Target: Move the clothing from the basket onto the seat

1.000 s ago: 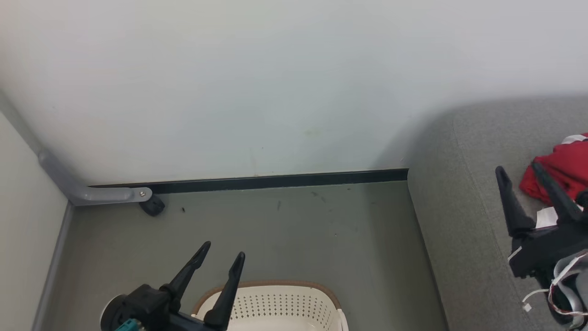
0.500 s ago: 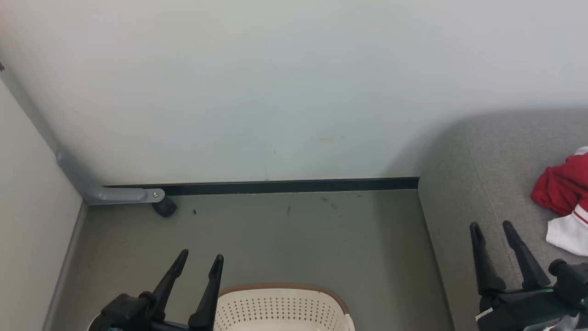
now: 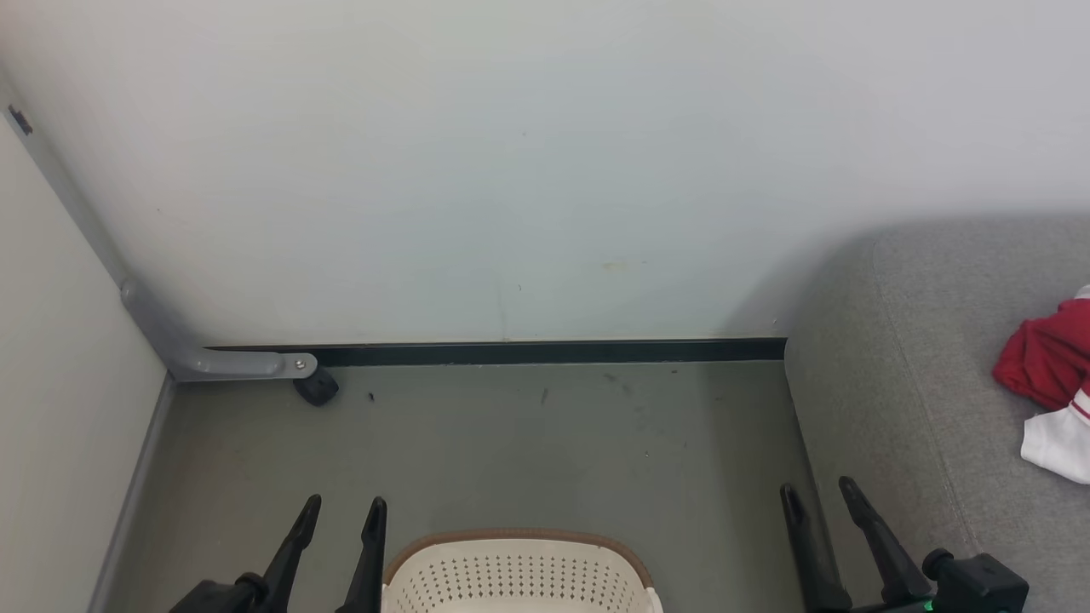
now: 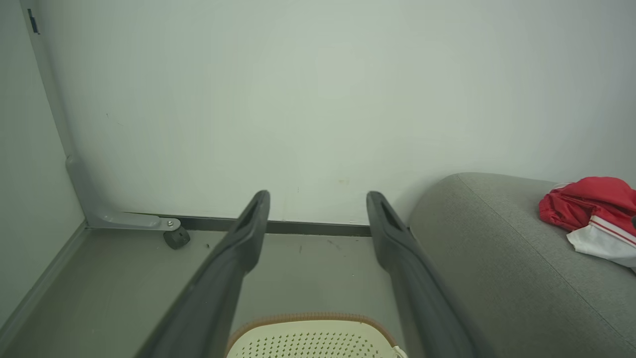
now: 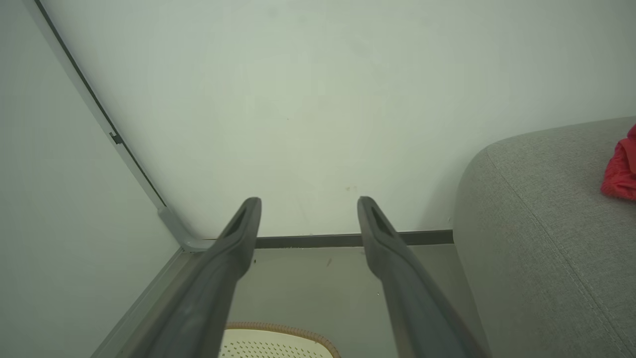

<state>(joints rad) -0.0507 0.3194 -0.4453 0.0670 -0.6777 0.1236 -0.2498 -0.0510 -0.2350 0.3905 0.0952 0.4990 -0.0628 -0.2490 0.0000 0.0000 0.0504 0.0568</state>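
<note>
Nearest, at the near left of the head view: dark two-fingered left tool [image 3: 345,504], spread wide, gripping nothing. Just right of it, apart from both tools: cream-white perforated plastic laundry basket with a brown rim [image 3: 511,538], far wall alone in view, contents hidden. Near right, by the left edge of the large grey fabric-upholstered seat with a rounded corner [image 3: 894,400]: dark two-fingered right tool [image 3: 816,487], likewise spread wide and empty. Beyond, grey-green floor [image 3: 528,443], then a dark skirting strip [image 3: 545,351] under a pale wall [image 3: 528,170]. On the seat, far right and well apart from the basket, cut by the picture's edge: crumpled soft red sports clothing with a white red-striped piece [image 3: 1041,366], red part farther, white part nearer. Long axis of the heap roughly near to far; heading of any single garment impossible to tell from such a bunch. Probably light, limp and somewhat slick: likely to sag and drape when lifted, nothing fragile. Best taken by pinching a raised fold or bunched ridge, deep between the fingers, rather than a flat single layer.
</note>
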